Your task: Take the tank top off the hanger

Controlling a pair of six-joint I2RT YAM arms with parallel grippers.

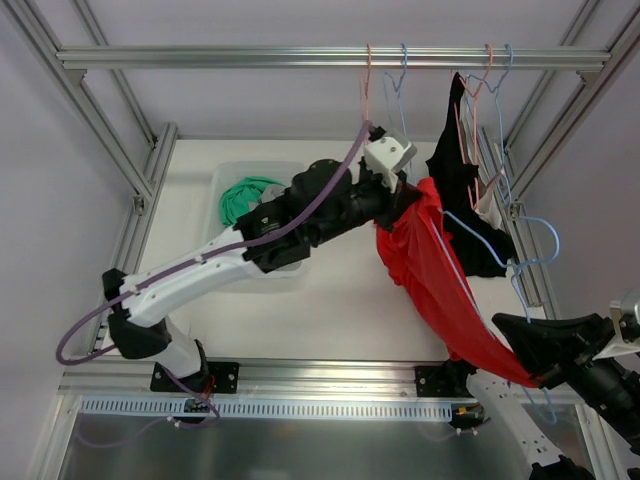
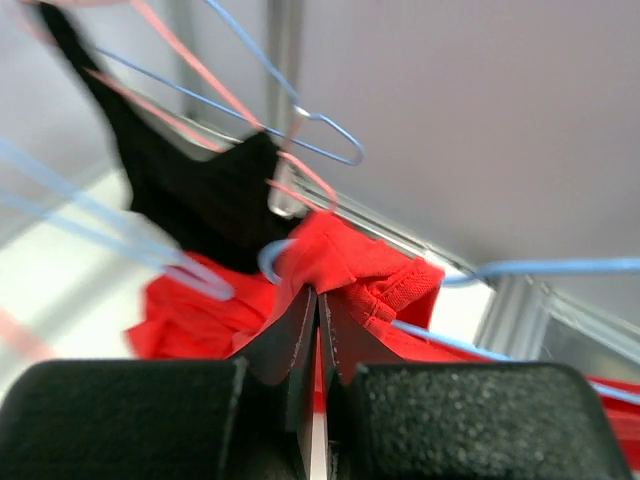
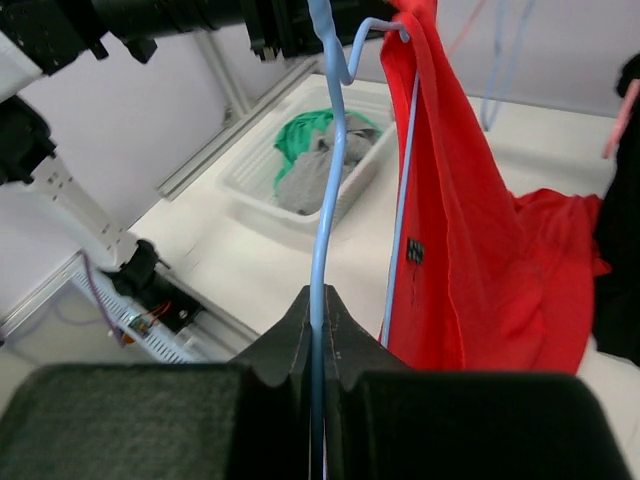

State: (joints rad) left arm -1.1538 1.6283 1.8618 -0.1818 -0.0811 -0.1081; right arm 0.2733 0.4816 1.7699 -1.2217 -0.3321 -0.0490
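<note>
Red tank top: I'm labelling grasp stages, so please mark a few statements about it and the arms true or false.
1. The left end effector is shut on the red tank top. True.
2. The right end effector is open. False: it is shut on the blue hanger.
3. The red tank top lies in the bin. False: it hangs on the blue hanger; the bin holds green and grey clothes.
4. A black garment hangs from the rail. True.

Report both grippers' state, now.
The left gripper is closed, pinching the red tank top.
The right gripper is closed on the blue hanger.
</note>
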